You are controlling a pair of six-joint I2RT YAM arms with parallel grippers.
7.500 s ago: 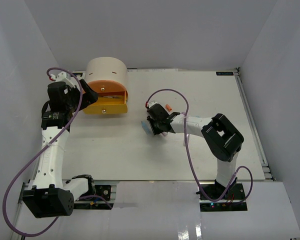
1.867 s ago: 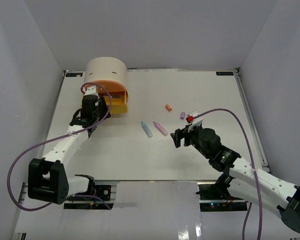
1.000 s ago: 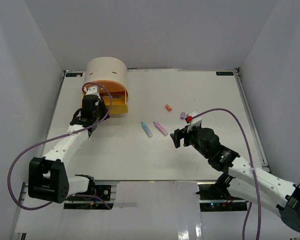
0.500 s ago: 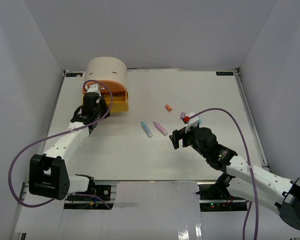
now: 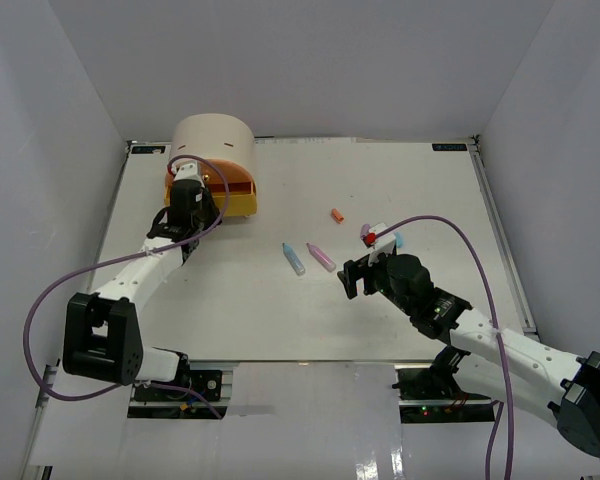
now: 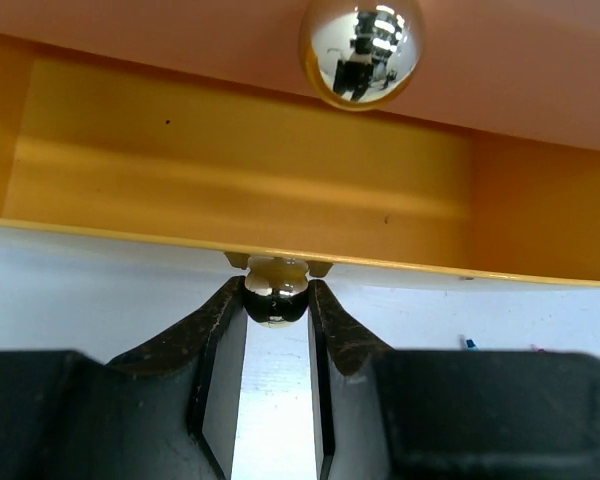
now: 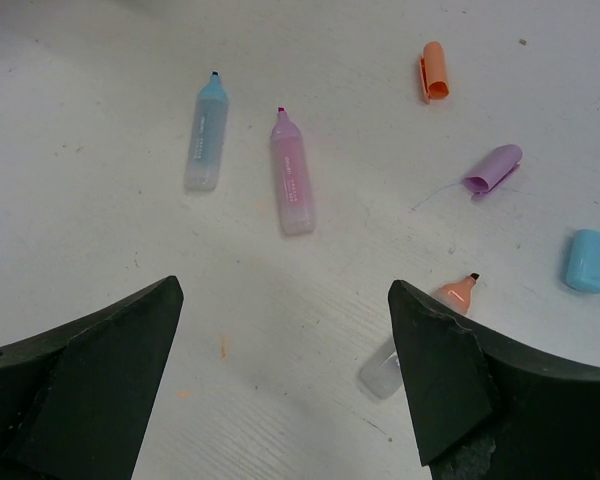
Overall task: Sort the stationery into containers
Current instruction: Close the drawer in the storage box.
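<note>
The beige cabinet (image 5: 213,140) stands at the back left, its yellow drawer (image 5: 237,204) sticking out only a little under the orange drawer (image 5: 223,181). My left gripper (image 5: 192,192) is shut on the yellow drawer's round knob (image 6: 276,300); the drawer's inside (image 6: 230,180) looks bare. My right gripper (image 5: 355,277) hovers open over the table. In front of it lie a blue marker (image 7: 206,135) and a pink marker (image 7: 292,175). An orange-tipped marker (image 7: 455,293) lies partly behind the right finger (image 7: 435,370).
Three loose caps lie on the table: orange (image 7: 433,70), purple (image 7: 493,168) and blue (image 7: 589,260). The orange drawer's shiny knob (image 6: 361,50) hangs just above my left gripper. White walls close in the table on three sides.
My left gripper has moved toward the cabinet with the knob, and the yellow drawer has slid further in. The right arm has shifted right and up, its gripper now open.
</note>
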